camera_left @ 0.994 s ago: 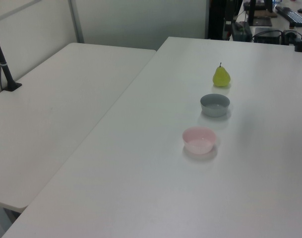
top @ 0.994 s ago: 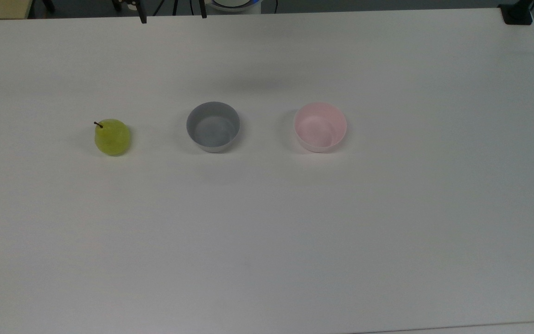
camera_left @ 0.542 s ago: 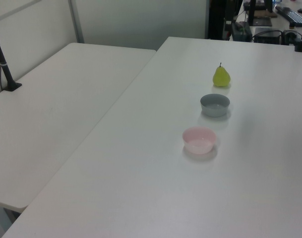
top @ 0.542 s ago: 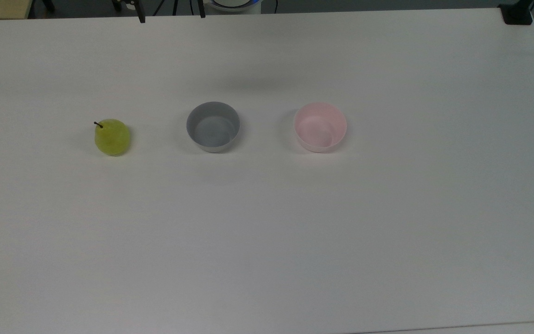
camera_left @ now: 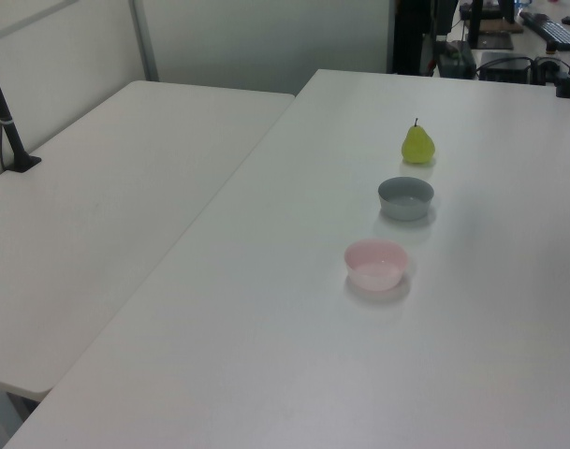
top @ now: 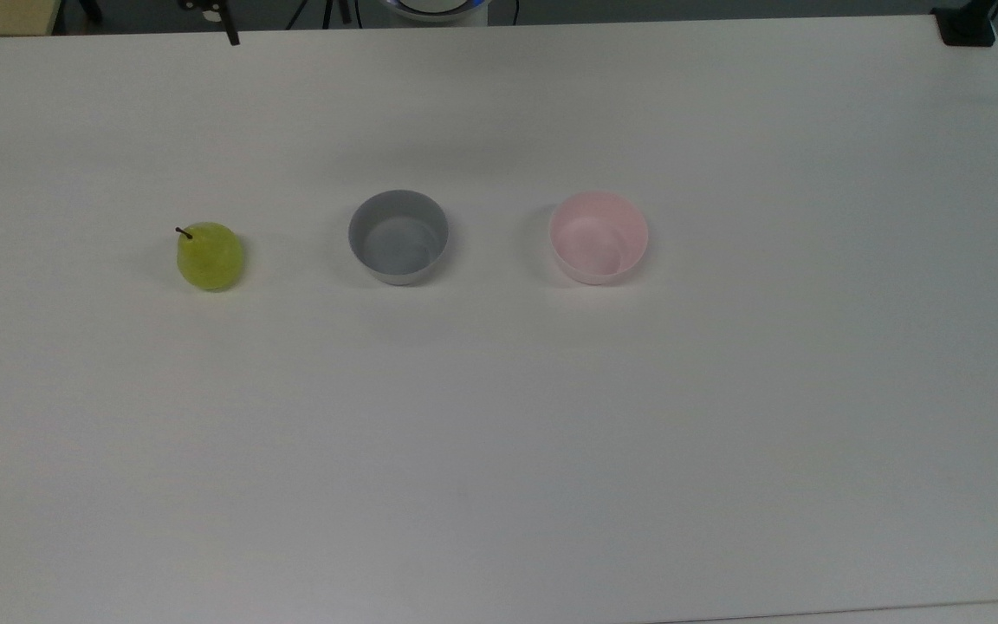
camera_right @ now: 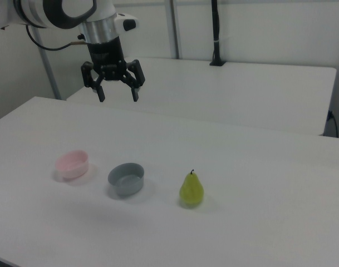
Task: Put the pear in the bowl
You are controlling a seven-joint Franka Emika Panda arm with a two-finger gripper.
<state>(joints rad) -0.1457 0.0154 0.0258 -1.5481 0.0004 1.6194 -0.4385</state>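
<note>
Pear (camera_right: 191,189) stands upright on the table (camera_right: 258,222), long axis vertical, stem up, well below the gripper (camera_right: 117,95) and off to the right view's right. We find the gripper spread, high and well back from the grey bowl (camera_right: 126,178). We advise descending over the pear's crown, fingers straddling its belly; the pink bowl (camera_right: 72,163) awaits beyond.

My fingers (camera_right: 134,89) hang spread, high above the counter (top: 499,433), with open air beneath. The pear (camera_right: 191,189) stands alone; the grey bowl (camera_right: 126,178) sits between it and the pink bowl (camera_right: 72,163), all well apart.
</note>
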